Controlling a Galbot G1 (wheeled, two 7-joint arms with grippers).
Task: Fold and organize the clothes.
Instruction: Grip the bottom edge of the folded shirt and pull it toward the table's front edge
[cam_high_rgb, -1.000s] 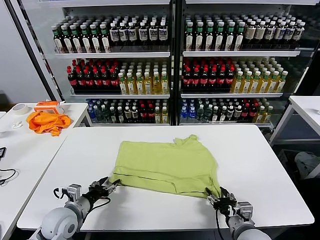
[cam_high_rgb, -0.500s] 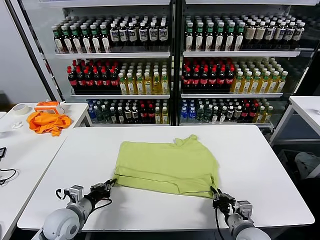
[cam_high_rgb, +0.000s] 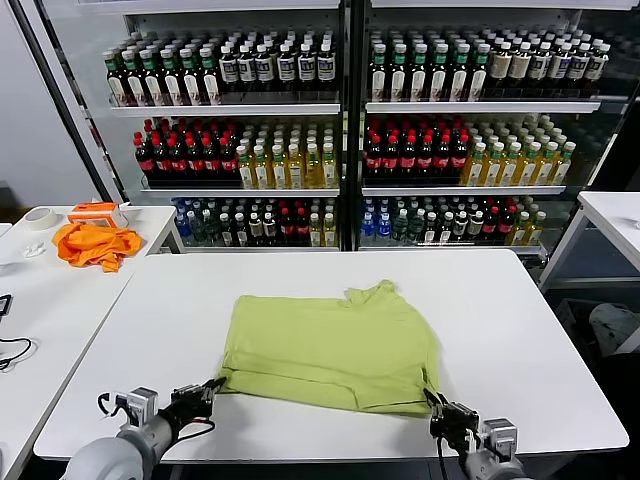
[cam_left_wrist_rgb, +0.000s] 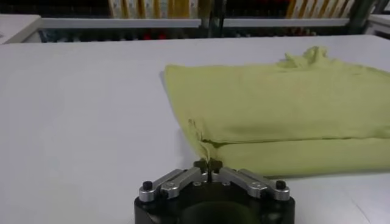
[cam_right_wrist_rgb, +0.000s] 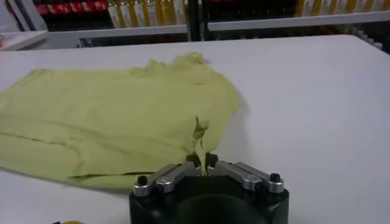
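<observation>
Shirt (cam_high_rgb: 330, 338) is lying flat mid-table (cam_high_rgb: 520, 330), long axis running left-right parallel to the near table edge, collar on the far side toward the shelves (cam_high_rgb: 340, 110), folded hem on the near side. Left gripper (cam_high_rgb: 207, 389) is pinching the shirt's near-left corner and right gripper (cam_high_rgb: 440, 411) is pinching its near-right corner, both jaws clamped tight on fabric, each arm sitting at its own corner so neither is nearer. The whole shirt is extending away from both grippers toward the shelves, so I'd judge the next fold is going forward over the far half.
</observation>
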